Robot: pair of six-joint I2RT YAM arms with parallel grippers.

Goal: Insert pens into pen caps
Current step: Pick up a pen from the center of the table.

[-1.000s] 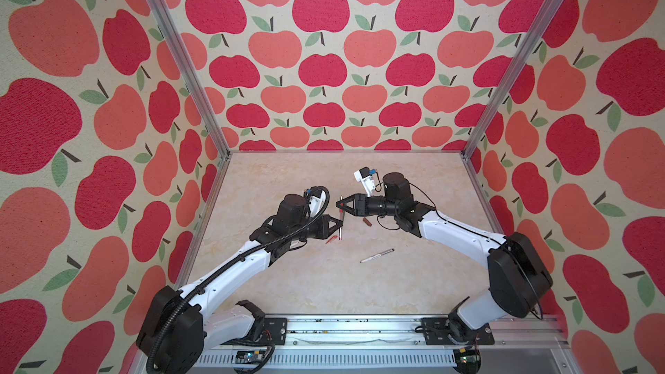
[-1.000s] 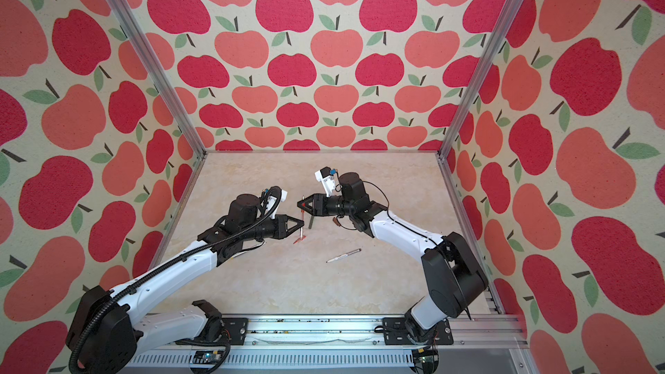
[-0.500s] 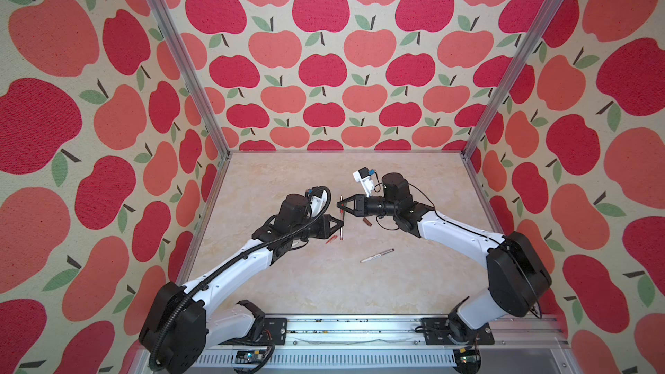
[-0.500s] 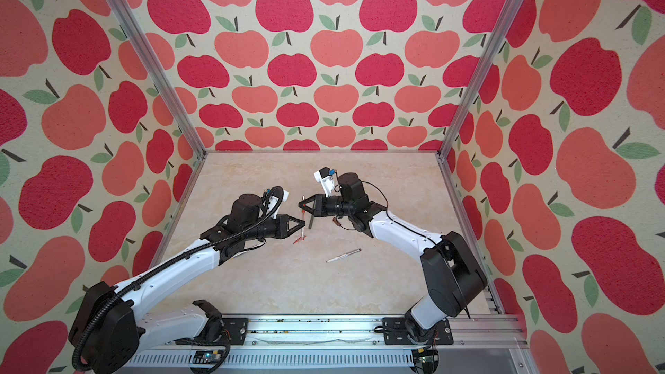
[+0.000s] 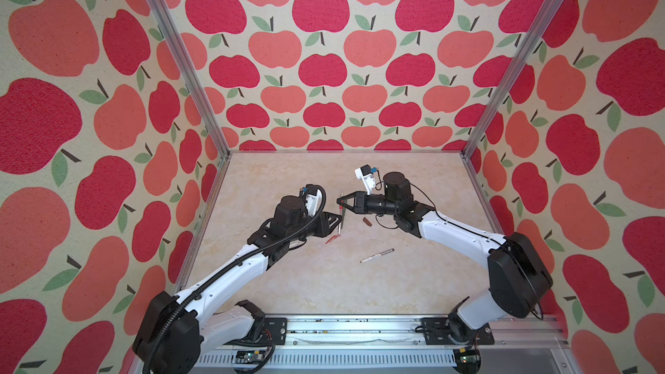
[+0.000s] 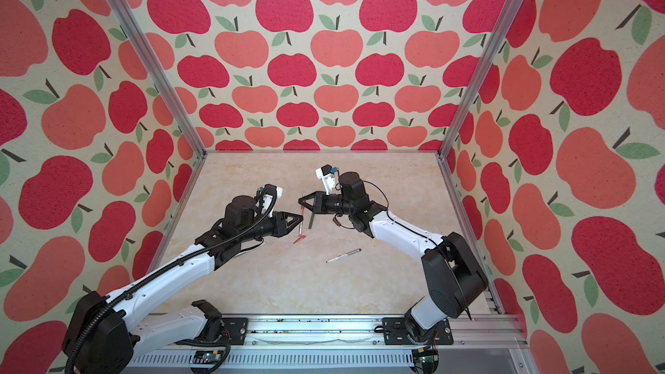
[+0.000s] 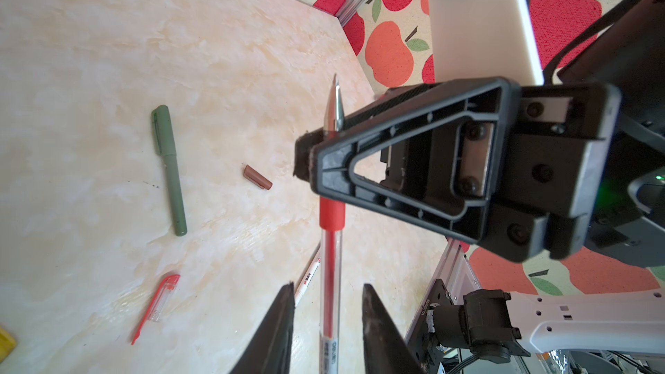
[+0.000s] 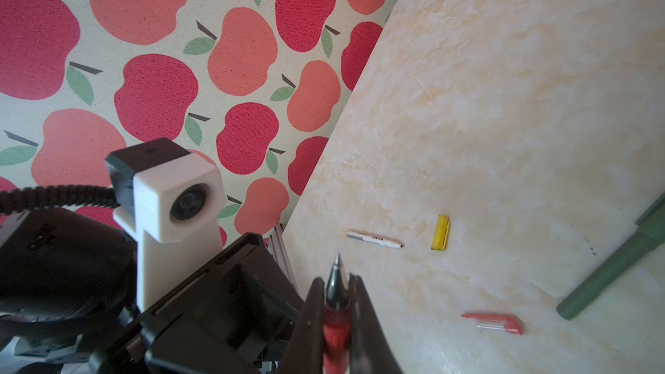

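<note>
The right gripper point(image 8: 336, 289) clamps the red pen point(image 7: 329, 246) near its tip, above the table point(image 7: 108, 48), while the left gripper point(image 7: 327, 287) stands parted around the barrel without touching it. The green pen point(image 7: 169, 170) looks already capped. The red cap point(image 7: 158, 300), brown cap point(image 7: 257, 177) and yellow cap point(image 8: 440, 232) lie loose, so three pens seem left, among them the white pen point(image 8: 374, 239) near the yellow cap.

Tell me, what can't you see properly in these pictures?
Green pen: right wrist view, one end cut off by the picture edge.
Yellow cap: left wrist view, only a corner shows at the edge.
Red pen: left wrist view, part hidden behind the right tool.
White pen: in a top view, lettering too small.
</note>
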